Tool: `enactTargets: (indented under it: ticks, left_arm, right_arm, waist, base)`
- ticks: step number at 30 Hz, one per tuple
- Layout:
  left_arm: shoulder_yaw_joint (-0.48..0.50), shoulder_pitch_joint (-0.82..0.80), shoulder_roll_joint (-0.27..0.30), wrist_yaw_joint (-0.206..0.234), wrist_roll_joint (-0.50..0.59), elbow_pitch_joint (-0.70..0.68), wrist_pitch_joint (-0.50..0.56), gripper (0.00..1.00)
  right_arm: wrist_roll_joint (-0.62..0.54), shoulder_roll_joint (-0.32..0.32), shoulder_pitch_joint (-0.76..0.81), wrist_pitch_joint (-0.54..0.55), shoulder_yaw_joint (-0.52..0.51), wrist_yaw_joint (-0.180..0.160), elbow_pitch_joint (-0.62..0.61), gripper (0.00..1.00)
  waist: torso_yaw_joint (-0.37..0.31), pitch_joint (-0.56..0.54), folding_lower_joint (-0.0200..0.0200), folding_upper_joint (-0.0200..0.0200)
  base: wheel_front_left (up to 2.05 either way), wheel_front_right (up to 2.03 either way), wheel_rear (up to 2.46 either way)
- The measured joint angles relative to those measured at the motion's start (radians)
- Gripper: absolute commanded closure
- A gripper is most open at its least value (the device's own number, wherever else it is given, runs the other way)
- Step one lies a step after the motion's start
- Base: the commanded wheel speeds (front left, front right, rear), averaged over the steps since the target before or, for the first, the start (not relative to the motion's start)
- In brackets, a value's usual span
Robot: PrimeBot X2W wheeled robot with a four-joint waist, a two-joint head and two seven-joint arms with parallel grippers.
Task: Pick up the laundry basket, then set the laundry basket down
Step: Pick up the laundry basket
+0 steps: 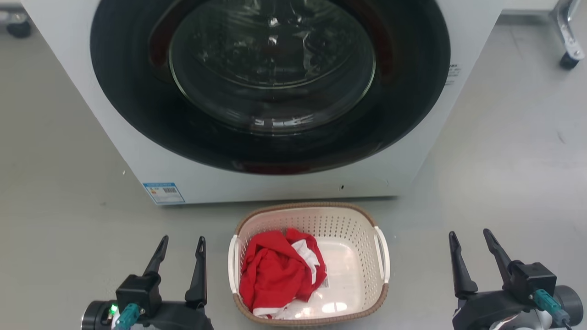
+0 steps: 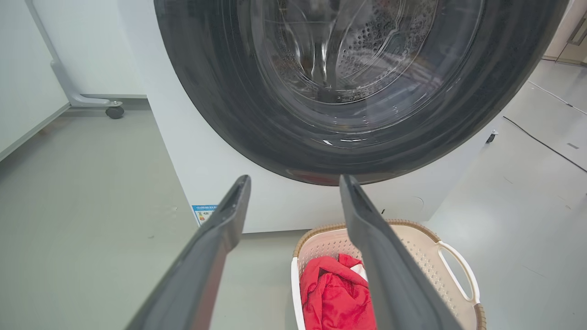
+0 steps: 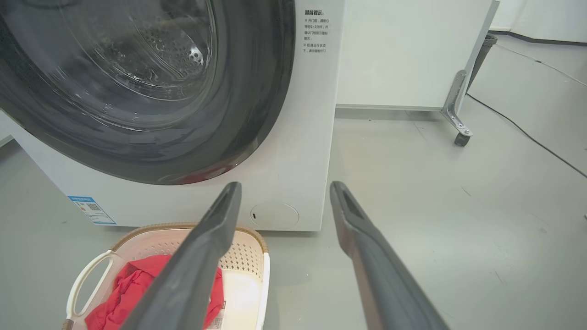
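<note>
Both of my grippers stand wide, with nothing between their dark fingers. The left gripper (image 1: 183, 239) hangs over the floor (image 1: 55, 206) to the left of the laundry basket (image 1: 339, 224), and the right gripper (image 1: 470, 233) hangs well off to the basket's right. Neither one touches it.

The laundry basket sits on the floor between my two grippers, nearer the left one, close in front of the washing machine (image 1: 137, 151). Its brown woven rim runs all the way round, and a white loop handle shows on each short side, the left handle (image 1: 233, 263) and the right handle (image 1: 383, 259). Inside it lies a crumpled red garment (image 1: 275, 270) with some white patches, bunched against the left wall and the near corner. The right half of the basket's bottom is bare and shiny.

The washing machine rises right behind the basket, its big dark round door (image 1: 275, 68) shut, with the metal drum showing through the glass. A blue and white sticker (image 1: 163, 192) sits low on the machine's front at the left. Off to the far right stands a metal leg on a small black wheel (image 1: 568, 62). From my right wrist I see a thin black cable (image 3: 527, 133) lying across the floor beyond that leg.
</note>
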Motion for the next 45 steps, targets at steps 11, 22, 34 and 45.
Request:
enactTargets:
  ticks: [11,22,34,45]
  left_arm:
    - [0.009,-0.079,-0.009,0.0,0.0,-0.008,0.01,0.0]
    - [0.015,-0.174,-0.017,-0.01,-0.004,0.0,0.02,0.0]
    - [0.008,-0.271,-0.043,-0.037,-0.022,0.064,0.037,0.0]
    - [-0.003,-0.359,-0.049,-0.064,-0.03,0.151,0.062,0.0]
  right_arm:
    - [-0.006,0.006,-0.075,0.0,-0.001,0.0,-0.008,0.0]
    - [-0.009,0.02,-0.159,0.0,-0.001,0.0,-0.006,0.0]
    - [-0.013,0.035,-0.26,0.0,0.007,0.0,0.032,0.0]
    - [-0.018,0.053,-0.346,0.0,0.03,0.016,0.091,0.0]
  waist:
    - [-0.002,0.153,0.0001,0.0001]
    - [-0.008,0.314,0.0002,0.0001]
    - [-0.015,0.484,0.0001,0.0001]
    - [-0.022,0.619,0.0,0.0001]
  base:
    - [0.0,0.0,0.0]
    - [0.0,0.0,0.0]
    - [0.0,0.0,0.0]
    - [0.0,0.0,0.0]
